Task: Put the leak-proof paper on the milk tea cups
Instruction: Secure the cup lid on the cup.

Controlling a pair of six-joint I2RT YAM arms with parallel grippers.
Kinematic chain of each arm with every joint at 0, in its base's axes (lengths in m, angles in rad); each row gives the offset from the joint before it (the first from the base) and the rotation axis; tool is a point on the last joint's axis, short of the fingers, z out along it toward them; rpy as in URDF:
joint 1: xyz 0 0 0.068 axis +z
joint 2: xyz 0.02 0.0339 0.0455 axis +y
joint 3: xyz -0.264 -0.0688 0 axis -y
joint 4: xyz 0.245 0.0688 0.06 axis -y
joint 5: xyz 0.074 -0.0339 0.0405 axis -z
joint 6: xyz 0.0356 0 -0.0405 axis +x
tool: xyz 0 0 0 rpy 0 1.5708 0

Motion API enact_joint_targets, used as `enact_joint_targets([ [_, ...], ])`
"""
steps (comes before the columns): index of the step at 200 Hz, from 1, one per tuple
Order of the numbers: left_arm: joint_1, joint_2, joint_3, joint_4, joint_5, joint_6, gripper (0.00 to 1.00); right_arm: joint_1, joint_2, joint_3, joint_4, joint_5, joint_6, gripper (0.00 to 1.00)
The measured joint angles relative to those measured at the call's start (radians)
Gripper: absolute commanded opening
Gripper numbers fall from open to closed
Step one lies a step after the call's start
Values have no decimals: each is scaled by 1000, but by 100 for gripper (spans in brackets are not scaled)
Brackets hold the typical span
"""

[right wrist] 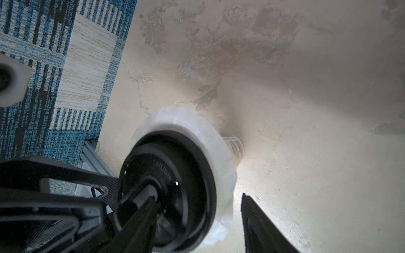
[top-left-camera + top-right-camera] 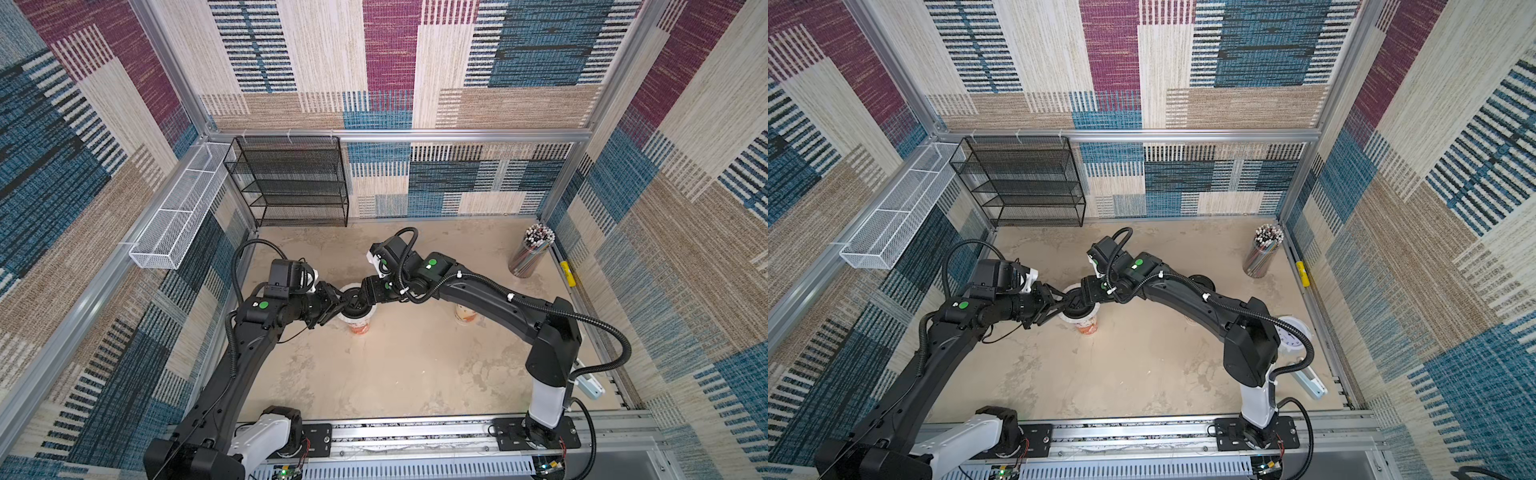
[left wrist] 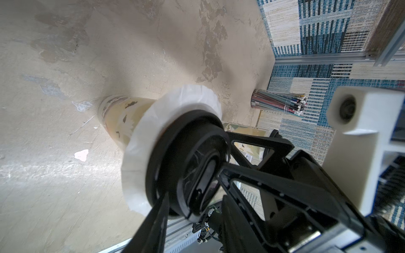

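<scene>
Leak-proof paper [image 3: 140, 153] drapes over the milk tea cup [image 3: 122, 114] beneath a black lid [image 3: 171, 153]; left claw [image 2: 344, 305] pinches the lid, right claw [image 2: 360, 296] stands spread at its rim.

Blue, maroon and beige patchwork woven wall panels [image 2: 390, 62] enclose a mottled beige worktop [image 2: 415, 365]; black wire-mesh shelf rack [image 2: 291, 183] at the back, white wire-mesh basket [image 2: 178, 216] beside it.

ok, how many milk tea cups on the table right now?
2. One cup stands mid-table, film and black lid on its mouth. The other cup stands to its right, mostly hidden under the right arm.
</scene>
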Motion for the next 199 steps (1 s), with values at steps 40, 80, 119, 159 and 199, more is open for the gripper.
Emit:
enact_joint_targets([
  [40,0,0,0,0,-20,0,42,-2,12,5,15,-7,3,64],
  [80,0,-1,2,-2,-31,0,42,-2,22,9,26,-4,3,65],
  [119,0,-28,21,-8,-82,1,45,-1,25,0,53,1,3,65],
  [159,0,-47,22,-22,-126,3,48,-1,10,-6,47,2,2,66],
  [199,0,-52,19,-24,-135,3,50,-1,-30,9,6,29,-12,73],
])
